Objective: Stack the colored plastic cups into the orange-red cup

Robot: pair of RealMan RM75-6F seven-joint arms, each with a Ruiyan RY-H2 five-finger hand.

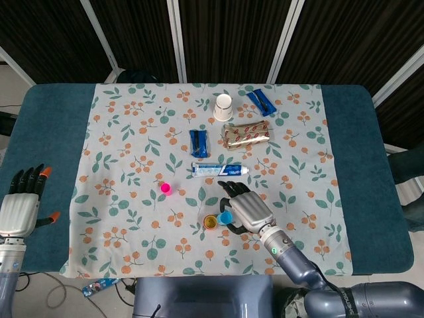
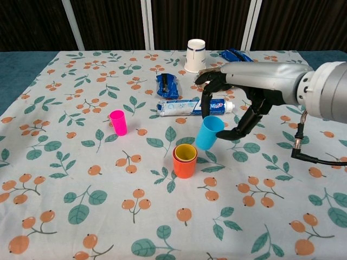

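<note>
The orange-red cup stands on the floral cloth with a yellow cup nested inside it. My right hand grips a blue cup, tilted and held in the air just right of the orange-red cup's rim. A pink cup stands upright to the left. My left hand hangs open at the table's left edge, away from all cups.
A toothpaste tube lies behind the cups. Further back are a blue snack packet, a gold wrapped packet, a white paper cup upside down and another blue packet.
</note>
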